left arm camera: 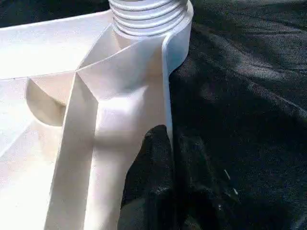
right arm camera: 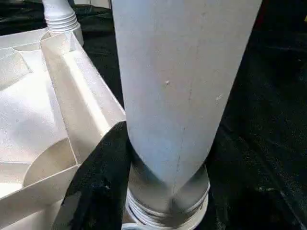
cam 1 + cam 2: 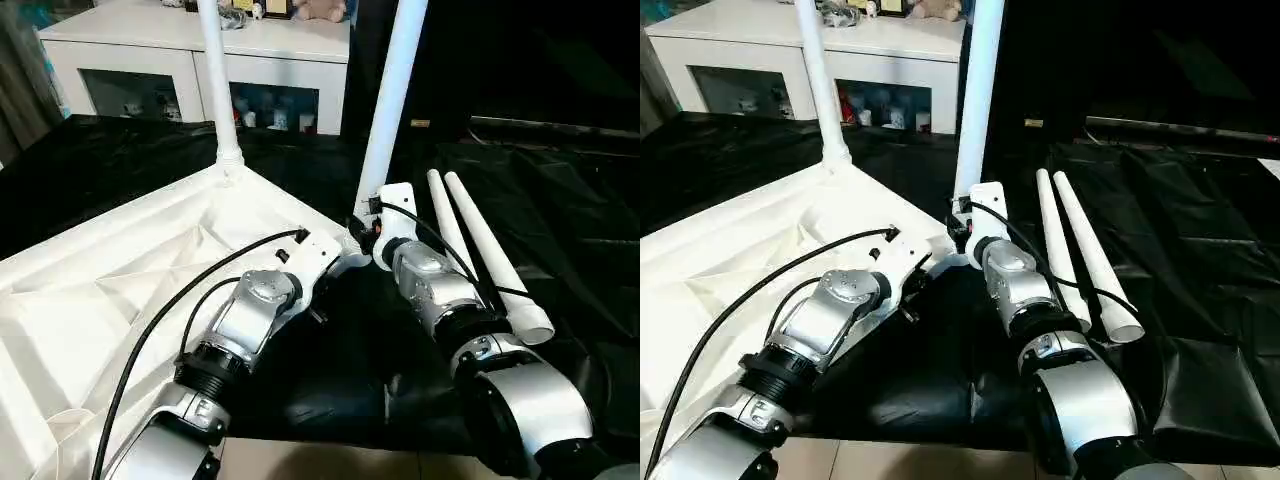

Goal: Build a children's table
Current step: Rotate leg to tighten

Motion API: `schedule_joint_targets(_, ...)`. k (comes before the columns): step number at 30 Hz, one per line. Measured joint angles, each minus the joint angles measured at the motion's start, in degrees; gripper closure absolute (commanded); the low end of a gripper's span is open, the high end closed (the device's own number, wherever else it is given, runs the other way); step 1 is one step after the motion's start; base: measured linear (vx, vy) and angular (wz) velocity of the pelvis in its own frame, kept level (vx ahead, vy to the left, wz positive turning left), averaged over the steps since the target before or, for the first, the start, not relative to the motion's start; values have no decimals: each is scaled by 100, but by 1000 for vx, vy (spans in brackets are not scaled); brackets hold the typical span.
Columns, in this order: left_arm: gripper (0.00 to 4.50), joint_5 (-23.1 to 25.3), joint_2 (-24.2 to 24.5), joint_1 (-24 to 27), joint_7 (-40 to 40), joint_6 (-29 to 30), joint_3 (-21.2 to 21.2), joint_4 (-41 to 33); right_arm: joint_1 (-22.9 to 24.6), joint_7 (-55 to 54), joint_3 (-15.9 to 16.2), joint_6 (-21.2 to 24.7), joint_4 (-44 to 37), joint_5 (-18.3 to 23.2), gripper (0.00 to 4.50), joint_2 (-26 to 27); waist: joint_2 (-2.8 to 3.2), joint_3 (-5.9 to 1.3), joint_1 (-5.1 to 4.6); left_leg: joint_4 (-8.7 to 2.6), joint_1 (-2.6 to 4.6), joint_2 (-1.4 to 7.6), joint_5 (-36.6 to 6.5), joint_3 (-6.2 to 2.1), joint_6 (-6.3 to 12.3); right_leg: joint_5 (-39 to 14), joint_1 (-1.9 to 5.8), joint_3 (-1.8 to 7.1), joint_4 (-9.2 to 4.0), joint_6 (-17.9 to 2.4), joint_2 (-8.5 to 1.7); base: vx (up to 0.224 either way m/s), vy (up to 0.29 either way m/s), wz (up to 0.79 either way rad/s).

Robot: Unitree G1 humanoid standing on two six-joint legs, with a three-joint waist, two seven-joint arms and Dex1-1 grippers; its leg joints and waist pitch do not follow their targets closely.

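Upturned white tabletop (image 3: pixel 120 260) on black bench (image 3: pixel 560 230). Left tool (image 1: pixel 168 158) pinched shut on tabletop rim beside right tool (image 2: pixel 168 158), clamped around upright leg (image 3: pixel 392 110) at corner socket. Best kept vertical while twisting. Two spare legs (image 3: pixel 490 250) just beyond right tool. No containers nearby

Right gripper (image 2: pixel 158 158) clasps upright leg (image 2: pixel 184 86) on tabletop (image 2: pixel 43 110).

No legible text, labels or numbers anywhere.
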Motion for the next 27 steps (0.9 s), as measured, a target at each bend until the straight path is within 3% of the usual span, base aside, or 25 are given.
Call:
schedule_joint_targets(3,450,-20,19,-5,-25,0,9,-2,-14,55,-20,-23,22,-29,259,-3,-1,0,-11,-7,-7,0,0,0,0,0,-7,0,-2,0,0,0,0,0)
schedule_joint_targets(4,450,-29,28,-11,-37,0,12,-2,-18,92,-29,-49,36,-30,203,-9,-1,0,-12,-8,-12,0,0,0,0,0,-10,-1,-2,0,0,0,0,0)
schedule_joint_targets(5,450,-42,37,-21,-42,0,11,-2,-24,142,-51,-70,50,-30,189,-21,-1,0,-12,-8,-24,0,0,0,0,0,-20,-1,-2,0,0,0,0,0)
schedule_joint_targets(8,450,-51,55,-60,-42,-7,12,-4,-29,232,-96,-67,133,-29,180,-37,-1,2,-7,-11,-64,0,1,6,1,1,-62,4,1,-2,0,0,0,0)
schedule_joint_targets(9,450,-56,63,-61,-42,-11,11,-12,-30,257,-119,-68,146,-26,155,-41,2,3,-6,-11,-68,0,1,9,0,3,-69,7,5,-5,0,0,0,0)
schedule_joint_targets(20,450,-66,199,-113,-161,-141,2,-31,-44,891,-238,-87,70,94,70,-145,13,11,49,-30,-75,32,20,44,-30,78,-90,6,23,-18,4,0,0,0)
schedule_joint_targets(25,450,-135,536,-152,-654,-479,-82,-61,269,1679,-50,-50,-476,67,47,-503,29,21,87,-29,-123,94,108,82,-11,86,-124,7,25,-55,55,0,0,0)
schedule_joint_targets(27,450,-183,710,-152,-965,-639,-126,-126,441,2120,69,10,-764,43,47,-749,30,22,110,-27,-157,92,105,89,-1,80,-177,24,34,-66,63,51,11,0)
